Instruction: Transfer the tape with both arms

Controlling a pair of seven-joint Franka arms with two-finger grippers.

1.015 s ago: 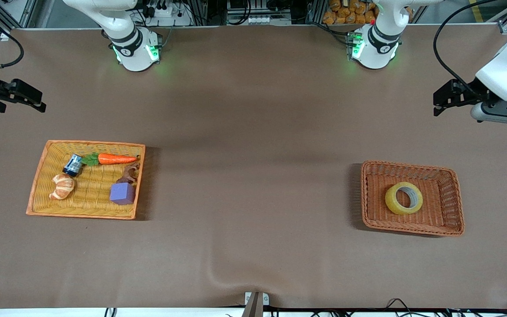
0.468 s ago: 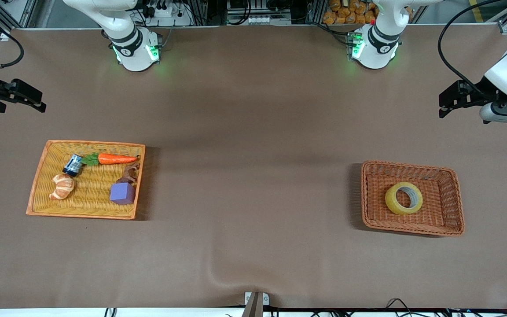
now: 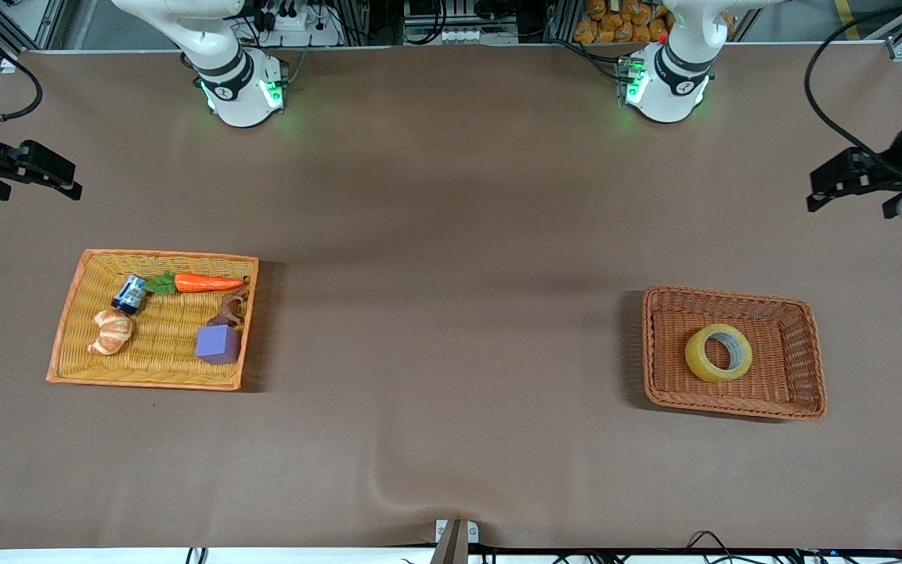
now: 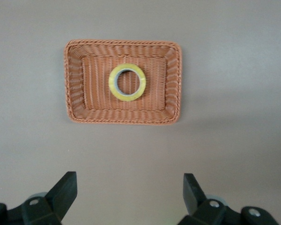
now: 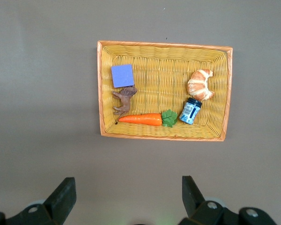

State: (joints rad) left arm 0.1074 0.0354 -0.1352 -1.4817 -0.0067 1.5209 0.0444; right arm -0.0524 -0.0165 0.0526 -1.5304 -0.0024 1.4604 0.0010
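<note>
R pincer hangs released, holding nothing, over the brown desk at the right arm's end. Nearer the front camera, a yellow wicker tray holds the purple cube etc. The translucent yellow tape ring w/ grey core lies flat in an orange-brown wicker basket. L pincer, also released, is over bare desk by the left arm's end.

A wide brown table carries two wicker baskets, well apart. A yellow basket sits toward the right arm's end; a darker orange-brown basket sits toward the left arm's end. Both arm bases stand along the table's edge farthest from the front camera.
</note>
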